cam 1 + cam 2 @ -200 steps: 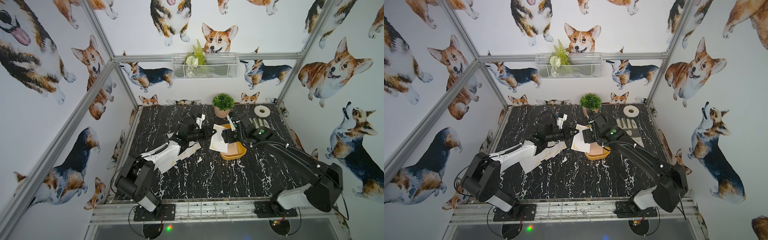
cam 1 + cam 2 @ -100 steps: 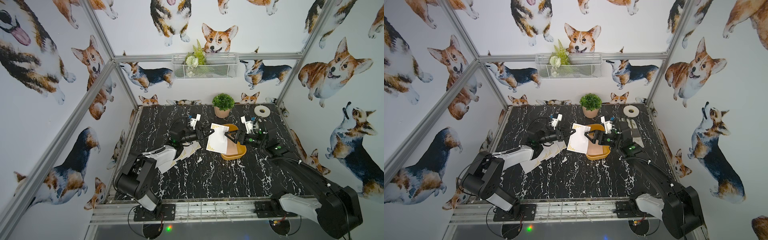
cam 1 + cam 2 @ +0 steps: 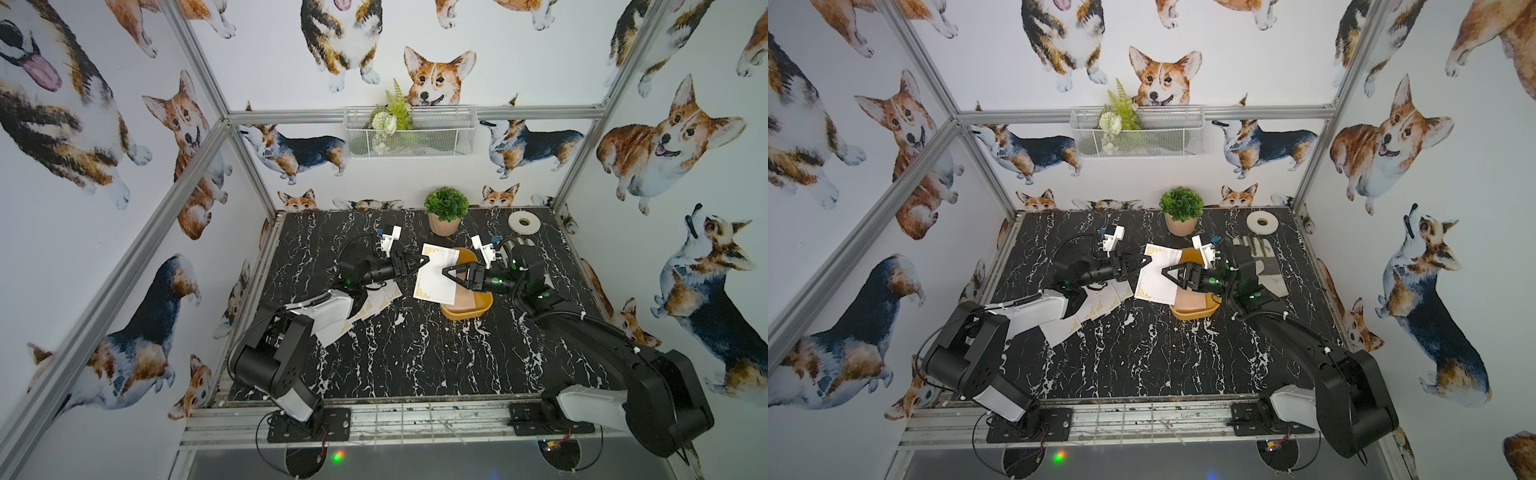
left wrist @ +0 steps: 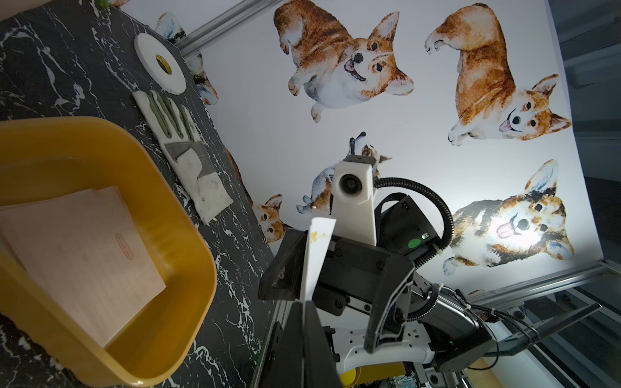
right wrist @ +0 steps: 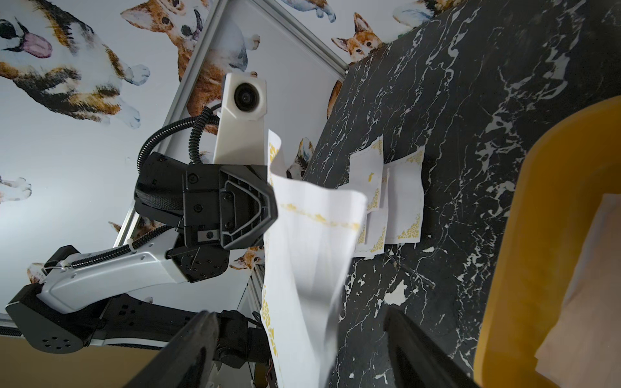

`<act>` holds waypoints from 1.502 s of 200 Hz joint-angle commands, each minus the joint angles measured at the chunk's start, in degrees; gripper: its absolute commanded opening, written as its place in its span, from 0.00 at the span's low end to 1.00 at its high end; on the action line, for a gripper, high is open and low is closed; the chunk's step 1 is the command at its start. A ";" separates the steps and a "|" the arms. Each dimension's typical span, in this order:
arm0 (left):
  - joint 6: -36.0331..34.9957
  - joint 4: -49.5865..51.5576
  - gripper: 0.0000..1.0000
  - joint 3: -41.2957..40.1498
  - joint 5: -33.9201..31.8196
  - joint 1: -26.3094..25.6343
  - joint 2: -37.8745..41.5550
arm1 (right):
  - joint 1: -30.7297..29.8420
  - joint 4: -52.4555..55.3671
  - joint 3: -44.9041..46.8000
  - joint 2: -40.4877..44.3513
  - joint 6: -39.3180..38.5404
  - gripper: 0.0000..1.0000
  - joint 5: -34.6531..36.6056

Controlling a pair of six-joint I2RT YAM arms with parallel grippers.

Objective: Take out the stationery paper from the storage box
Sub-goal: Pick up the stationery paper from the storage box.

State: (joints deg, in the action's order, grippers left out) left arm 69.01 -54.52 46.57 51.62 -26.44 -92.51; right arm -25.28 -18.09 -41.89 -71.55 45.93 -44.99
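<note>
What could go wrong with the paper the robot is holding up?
The left gripper pinches the white sheet by one edge only, and it curls, so it might slip or crease. The open right gripper has a jaw on each side of that sheet and could snag it pulling away. Pink sheets lie in the yellow box; a dropped sheet could land back on them.
</note>
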 commanded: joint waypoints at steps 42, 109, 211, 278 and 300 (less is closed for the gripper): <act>0.08 -2.03 0.00 -0.16 0.33 0.13 0.66 | -1.18 -2.38 -1.26 -1.89 -0.46 0.38 0.42; -0.19 -1.53 0.00 -0.85 0.15 0.68 0.49 | -1.00 4.36 -1.35 2.23 -4.23 0.00 4.40; 0.00 -1.62 0.00 -1.49 0.33 1.63 1.02 | -0.83 7.18 -2.66 2.38 -5.26 0.13 6.02; 1.84 -3.50 0.00 -1.46 0.33 1.91 0.41 | -0.83 7.93 -5.87 0.12 -5.67 0.71 4.10; 3.18 -5.20 0.00 -1.39 0.41 1.91 -0.37 | -0.91 6.06 -7.53 -2.79 -4.59 0.71 2.14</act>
State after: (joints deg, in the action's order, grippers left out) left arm 69.78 -55.07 44.99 51.07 -24.62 -92.27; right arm -26.00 -9.47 -47.81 -72.20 40.27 -39.99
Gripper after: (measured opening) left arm 0.052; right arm 0.748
